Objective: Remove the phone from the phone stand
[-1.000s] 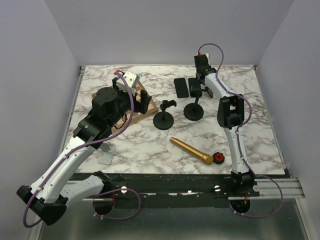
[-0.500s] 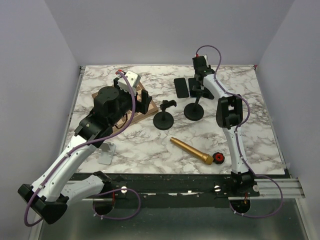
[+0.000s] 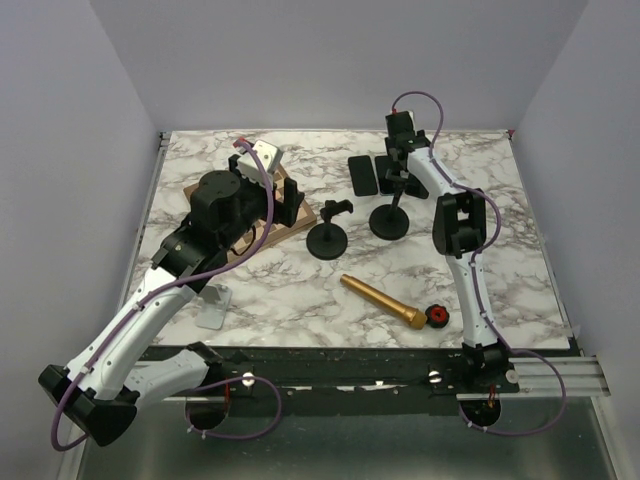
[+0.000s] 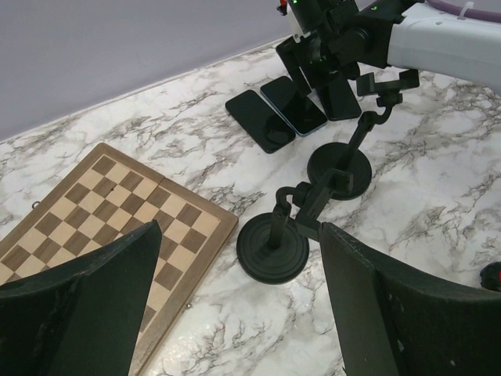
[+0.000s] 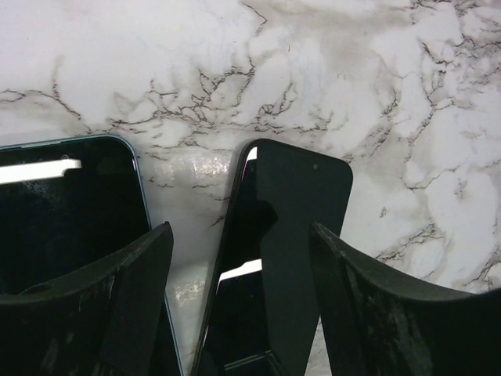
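A dark phone (image 5: 309, 211) lies on the marble at the back of the table, between the fingers of my right gripper (image 5: 243, 313). The jaws stand open, with a gap only on the left side of the phone. From above, the right gripper (image 3: 398, 172) hangs over that spot, just behind the taller phone stand (image 3: 388, 218), whose clamp (image 4: 387, 81) is empty. A shorter phone stand (image 3: 328, 238) stands empty beside it. My left gripper (image 4: 235, 313) is open above the chessboard, left of the shorter stand (image 4: 272, 249).
Two more phones, a blue-edged one (image 4: 293, 106) and a black one (image 4: 258, 120), lie left of the right gripper. A wooden chessboard (image 4: 117, 211) lies at the left. A gold cylinder (image 3: 380, 300), a red-and-black knob (image 3: 437, 316) and a small pale bracket (image 3: 212, 308) lie near the front.
My right gripper's jaws have spread apart, letting go of the phone, which stays on the marble. The left arm has shifted only slightly.
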You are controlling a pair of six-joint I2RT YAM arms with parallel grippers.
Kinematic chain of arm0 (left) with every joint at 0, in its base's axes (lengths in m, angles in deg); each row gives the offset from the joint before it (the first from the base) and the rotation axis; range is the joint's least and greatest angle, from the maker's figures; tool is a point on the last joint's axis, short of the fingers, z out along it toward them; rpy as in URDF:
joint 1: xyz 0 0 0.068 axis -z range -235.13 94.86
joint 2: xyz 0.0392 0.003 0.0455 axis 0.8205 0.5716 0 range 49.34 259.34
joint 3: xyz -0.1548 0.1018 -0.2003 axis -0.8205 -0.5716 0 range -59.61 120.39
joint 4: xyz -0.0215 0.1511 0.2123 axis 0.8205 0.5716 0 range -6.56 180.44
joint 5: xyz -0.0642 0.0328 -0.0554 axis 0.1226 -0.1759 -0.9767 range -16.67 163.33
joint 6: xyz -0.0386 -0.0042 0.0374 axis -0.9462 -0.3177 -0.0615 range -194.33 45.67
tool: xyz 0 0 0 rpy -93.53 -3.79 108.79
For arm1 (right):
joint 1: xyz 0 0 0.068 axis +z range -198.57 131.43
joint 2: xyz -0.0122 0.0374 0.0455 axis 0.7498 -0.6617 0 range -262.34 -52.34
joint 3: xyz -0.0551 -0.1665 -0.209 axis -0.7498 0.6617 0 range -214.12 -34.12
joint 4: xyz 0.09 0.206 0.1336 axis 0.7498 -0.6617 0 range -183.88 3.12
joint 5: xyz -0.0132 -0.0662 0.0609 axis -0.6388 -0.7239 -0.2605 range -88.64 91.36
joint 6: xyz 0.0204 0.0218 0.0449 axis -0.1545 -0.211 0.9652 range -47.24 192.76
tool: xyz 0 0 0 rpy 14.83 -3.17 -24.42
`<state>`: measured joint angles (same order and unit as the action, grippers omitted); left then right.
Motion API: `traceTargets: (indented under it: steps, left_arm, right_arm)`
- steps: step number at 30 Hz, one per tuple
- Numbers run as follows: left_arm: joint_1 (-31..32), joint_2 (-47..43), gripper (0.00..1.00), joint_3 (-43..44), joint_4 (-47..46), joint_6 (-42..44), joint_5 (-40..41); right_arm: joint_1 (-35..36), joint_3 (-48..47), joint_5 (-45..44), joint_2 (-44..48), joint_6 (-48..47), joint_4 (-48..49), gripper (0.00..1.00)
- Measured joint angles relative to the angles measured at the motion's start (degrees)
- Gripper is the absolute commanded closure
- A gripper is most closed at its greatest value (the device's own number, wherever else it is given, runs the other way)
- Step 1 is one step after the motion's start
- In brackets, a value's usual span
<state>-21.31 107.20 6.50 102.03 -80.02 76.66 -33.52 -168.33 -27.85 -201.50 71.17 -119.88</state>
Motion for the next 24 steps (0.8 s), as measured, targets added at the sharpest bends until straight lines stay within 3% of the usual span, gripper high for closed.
traceTargets:
  steps: [7,18,21,24]
  left_arm:
    - [-0.9,1.0,0.10,0.0,0.0,-0.4,-0.5]
    - [-1.6,2.1,0.10,0.0,0.0,-1.1,-0.9]
    - [-1.6,2.6,0.09,0.0,0.1,-1.2,-0.9]
    - [-1.6,2.6,0.09,0.0,0.3,-1.2,-1.0]
  right_arm:
    - [0.0,0.9,0.5,4.5,2.1,-1.6,0.12]
    - [0.0,-0.2,2.0,15.1,8.7,-7.3,0.09]
    - [0.0,5.5,3.6,22.2,12.3,-8.6,0.09]
    - [0.0,17.0,5.5,33.9,15.3,-7.7,0.09]
